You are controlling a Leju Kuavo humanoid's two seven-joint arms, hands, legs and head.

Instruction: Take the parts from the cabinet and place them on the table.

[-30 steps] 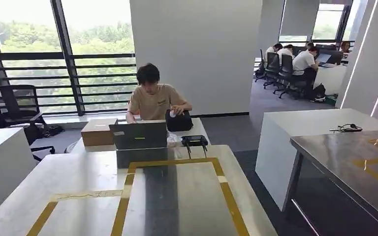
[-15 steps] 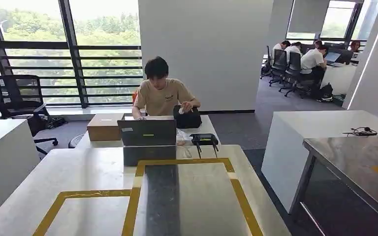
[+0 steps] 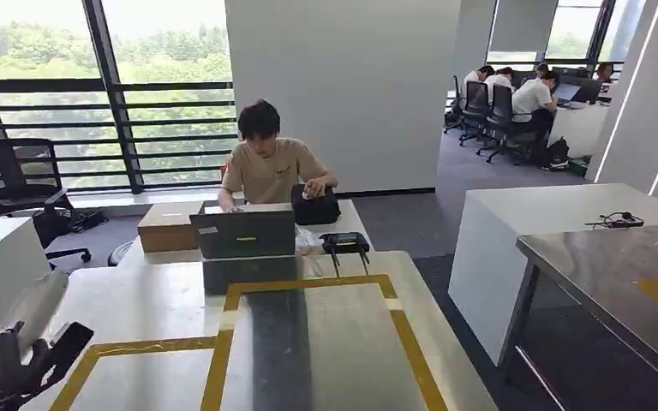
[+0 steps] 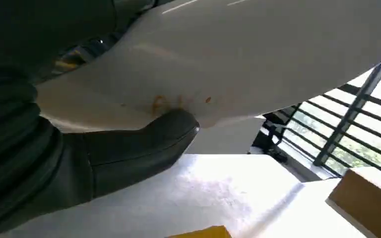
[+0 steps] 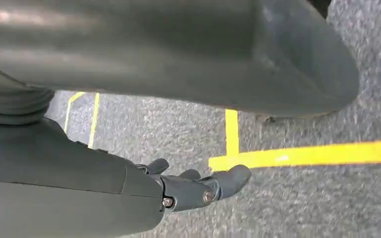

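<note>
Fingers (image 4: 144,144) of the left hand (image 3: 4,364) wrap a large white rounded plastic part (image 4: 238,64): in the left wrist view the thick grey thumb presses up against its smooth pale surface, near a faint orange mark, and in the head view the same part (image 3: 34,308) rises as a pale cylinder above the dark hand at the lower left edge. I judge the part is carried this way, cradled from below and kept close to the body, so that it does not slip while the robot comes up to the pale metal-topped table with yellow tape outlines (image 3: 334,360); it hangs just over the table's near left corner and is not yet set down. The right hand (image 5: 198,186) hangs low beside the robot above grey carpet crossed by yellow floor tape (image 5: 307,153), its dark fingers loosely apart and holding nothing, which suits an arm kept out of the way. By count: one white part in hand, one taped table ahead with two yellow rectangles marked on it, likely the places meant for the parts. Beyond the table one person in a beige shirt (image 3: 270,167) sits at one grey laptop (image 3: 244,233), with one brown cardboard box (image 3: 170,227) to one side and one black bag (image 3: 315,205) to the other.
</note>
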